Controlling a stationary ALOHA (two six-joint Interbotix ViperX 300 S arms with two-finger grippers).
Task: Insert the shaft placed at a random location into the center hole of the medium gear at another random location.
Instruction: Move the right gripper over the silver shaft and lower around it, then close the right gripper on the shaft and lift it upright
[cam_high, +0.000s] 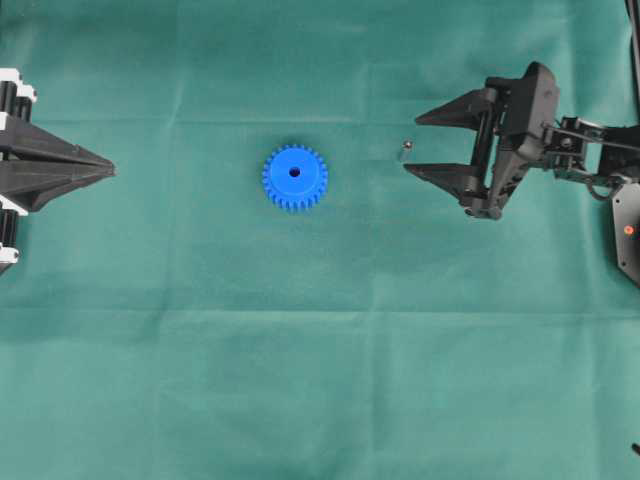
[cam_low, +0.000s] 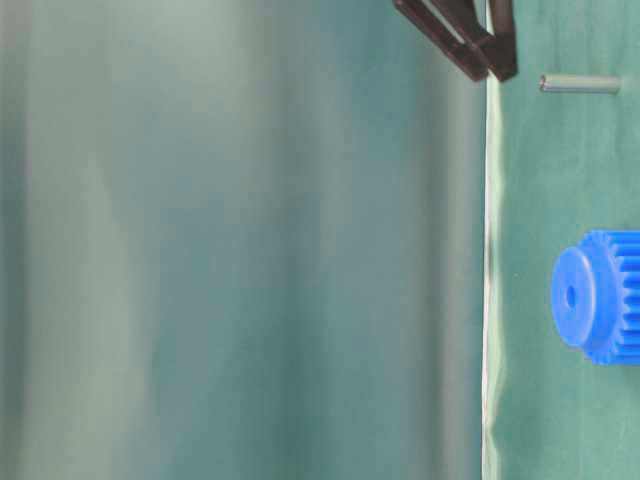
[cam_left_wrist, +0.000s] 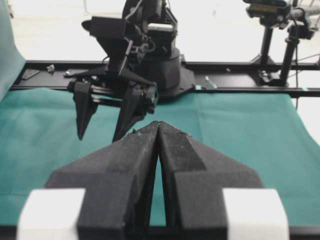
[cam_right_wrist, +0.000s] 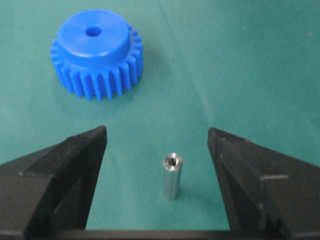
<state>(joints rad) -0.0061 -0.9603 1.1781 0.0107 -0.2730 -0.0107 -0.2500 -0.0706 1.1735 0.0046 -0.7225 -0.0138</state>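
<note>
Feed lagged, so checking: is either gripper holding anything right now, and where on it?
Nothing is held. The right gripper is open, its fingers either side of the upright shaft without touching it. The left gripper is shut on nothing.

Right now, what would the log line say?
right gripper: open around upright pin | left gripper: shut, idle | gear: hole empty

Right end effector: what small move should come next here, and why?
Probably ease the right end effector forward and down, then close on the shaft. The shaft stands upright on the cloth between its open fingers, untouched, and the medium gear lies apart with its center hole empty.
</note>
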